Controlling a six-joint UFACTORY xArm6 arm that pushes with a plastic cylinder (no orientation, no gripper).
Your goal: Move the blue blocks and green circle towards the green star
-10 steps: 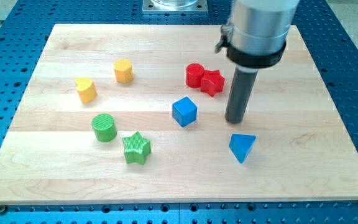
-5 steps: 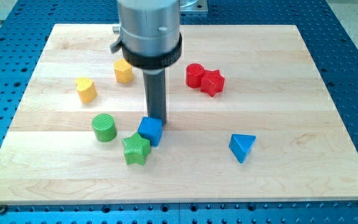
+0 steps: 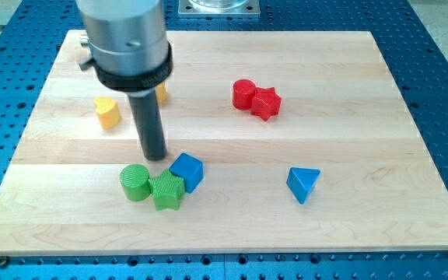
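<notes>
Landmark: green star (image 3: pixel 166 191), low on the wooden desk (image 3: pixel 364 225), left of centre. Star lying flat, one point aimed toward the view's top, no real long axis.

Green circle (image 3: pixel 134 183) pressed against the star's left side, a short upright cylinder with a ribbed top. Blue cube (image 3: pixel 187 171) touching the star's upper right, turned so a corner edge faces the view's bottom and its diagonal runs roughly left to right. Blue triangle (image 3: pixel 302 184) well apart, off to the star's right, a wedge with its apex toward the view's bottom.

My tip (image 3: pixel 155 158) down on the desk just above the star, between the green circle and the blue cube, near both; contact with either cannot be judged. Rod upright, its grey housing hiding part of the board above.

No gripper on this arm, so nothing open, closed or gripping.

Yellow heart block (image 3: pixel 108 113) up and left of the star. Second yellow block (image 3: pixel 162 93) mostly hidden behind the rod, shape unreadable. Red cylinder (image 3: pixel 243 93) and red star (image 3: pixel 266 103) touching each other, far up and right of the green star.
</notes>
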